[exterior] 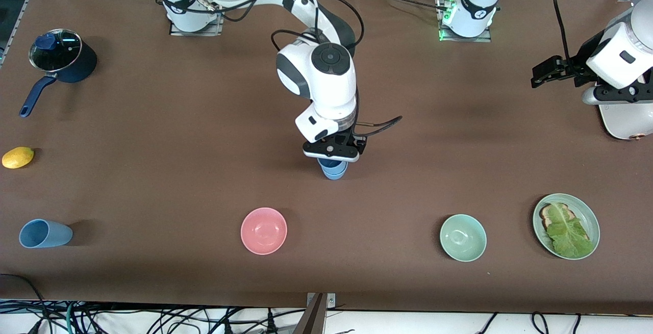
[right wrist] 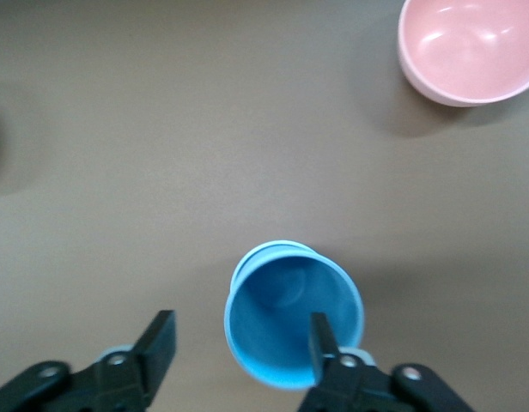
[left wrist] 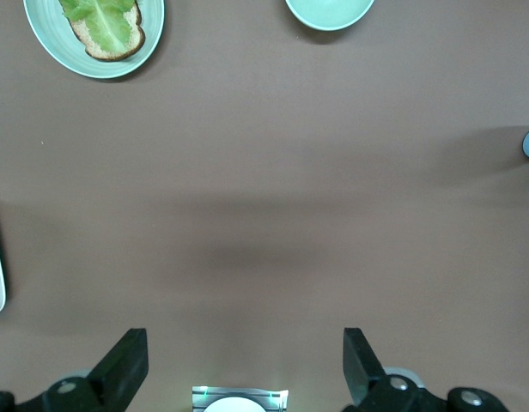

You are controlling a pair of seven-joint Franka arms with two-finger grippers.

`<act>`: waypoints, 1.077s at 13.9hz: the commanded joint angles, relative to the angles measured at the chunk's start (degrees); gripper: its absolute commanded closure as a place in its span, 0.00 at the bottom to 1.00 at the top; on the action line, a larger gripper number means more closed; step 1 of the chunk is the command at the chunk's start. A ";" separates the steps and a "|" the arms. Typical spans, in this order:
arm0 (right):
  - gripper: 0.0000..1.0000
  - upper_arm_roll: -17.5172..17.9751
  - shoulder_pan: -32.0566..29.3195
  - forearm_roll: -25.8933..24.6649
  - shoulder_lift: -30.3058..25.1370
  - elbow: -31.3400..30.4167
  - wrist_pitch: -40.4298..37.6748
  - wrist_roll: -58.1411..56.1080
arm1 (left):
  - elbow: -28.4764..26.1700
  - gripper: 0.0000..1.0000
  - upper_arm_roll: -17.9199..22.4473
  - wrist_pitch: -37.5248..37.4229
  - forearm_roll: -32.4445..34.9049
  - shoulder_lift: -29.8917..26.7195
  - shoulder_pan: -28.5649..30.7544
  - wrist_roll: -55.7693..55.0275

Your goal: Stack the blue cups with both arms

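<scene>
Two blue cups stand upright, one nested in the other, at the middle of the table; the double rim of these blue cups shows in the right wrist view. My right gripper hangs right over them, open. Both of its fingers are above the rim, and neither presses the wall. A third blue cup lies on its side near the front edge at the right arm's end. My left gripper waits open in the air at the left arm's end, nothing between its fingers.
A pink bowl, a pale green bowl and a green plate with bread and lettuce line the front. A navy saucepan and a lemon sit at the right arm's end.
</scene>
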 commanded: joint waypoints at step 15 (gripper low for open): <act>0.00 11.39 -33.13 2.45 -44.13 -34.40 -22.91 -36.59 | -0.07 0.00 -0.36 -0.31 -1.69 -0.10 0.92 1.49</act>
